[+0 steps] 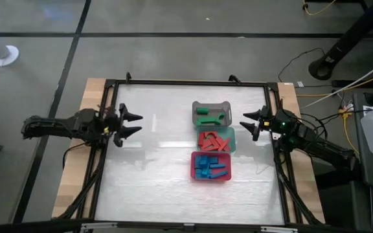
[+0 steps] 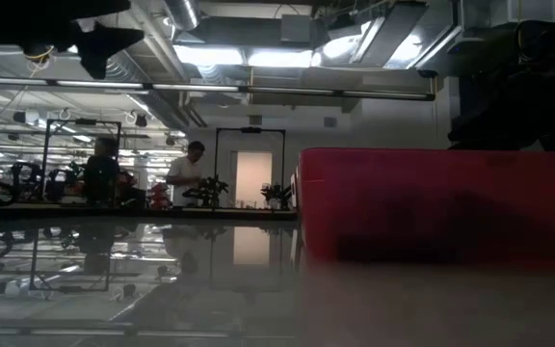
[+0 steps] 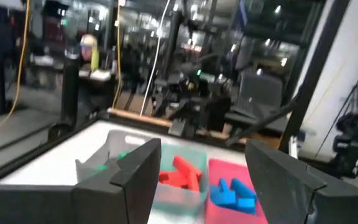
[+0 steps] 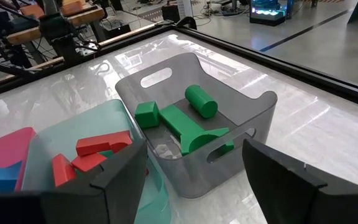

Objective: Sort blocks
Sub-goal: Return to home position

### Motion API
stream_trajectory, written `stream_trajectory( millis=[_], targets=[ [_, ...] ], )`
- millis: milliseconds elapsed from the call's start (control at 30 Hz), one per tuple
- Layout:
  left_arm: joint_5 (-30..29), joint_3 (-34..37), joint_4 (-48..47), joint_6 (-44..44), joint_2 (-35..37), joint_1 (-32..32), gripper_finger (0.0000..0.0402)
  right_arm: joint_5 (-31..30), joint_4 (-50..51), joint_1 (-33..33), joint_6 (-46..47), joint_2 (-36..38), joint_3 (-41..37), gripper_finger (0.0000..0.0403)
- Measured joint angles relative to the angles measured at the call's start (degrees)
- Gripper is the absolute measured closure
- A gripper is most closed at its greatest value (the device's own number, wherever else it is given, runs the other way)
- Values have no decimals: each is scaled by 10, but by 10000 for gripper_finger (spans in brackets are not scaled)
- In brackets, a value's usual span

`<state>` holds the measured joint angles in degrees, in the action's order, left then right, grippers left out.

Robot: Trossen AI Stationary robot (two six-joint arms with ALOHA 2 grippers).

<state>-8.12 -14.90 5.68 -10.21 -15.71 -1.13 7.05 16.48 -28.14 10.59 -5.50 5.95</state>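
Three colours of blocks lie sorted in a column of trays a little toward 3 o'clock from the middle of the desk: green blocks in the grey tray at 12 o'clock, red blocks in the teal tray between, blue blocks in the red tray at 6 o'clock. At the column's 9 o'clock, well apart, the left claw hangs with fingers spread, empty. At 3 o'clock, near the grey and teal trays, the right claw is likewise spread and empty.
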Motion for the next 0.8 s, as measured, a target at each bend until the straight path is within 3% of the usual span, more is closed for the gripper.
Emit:
stream_trajectory(
  millis=[267,800],
  targets=[
    [0,69,6,31,153,0,180,0,0,0,0,0,0,139],
    [-2,123,7,52,155,0,180,0,0,0,0,0,0,139]
  ],
)
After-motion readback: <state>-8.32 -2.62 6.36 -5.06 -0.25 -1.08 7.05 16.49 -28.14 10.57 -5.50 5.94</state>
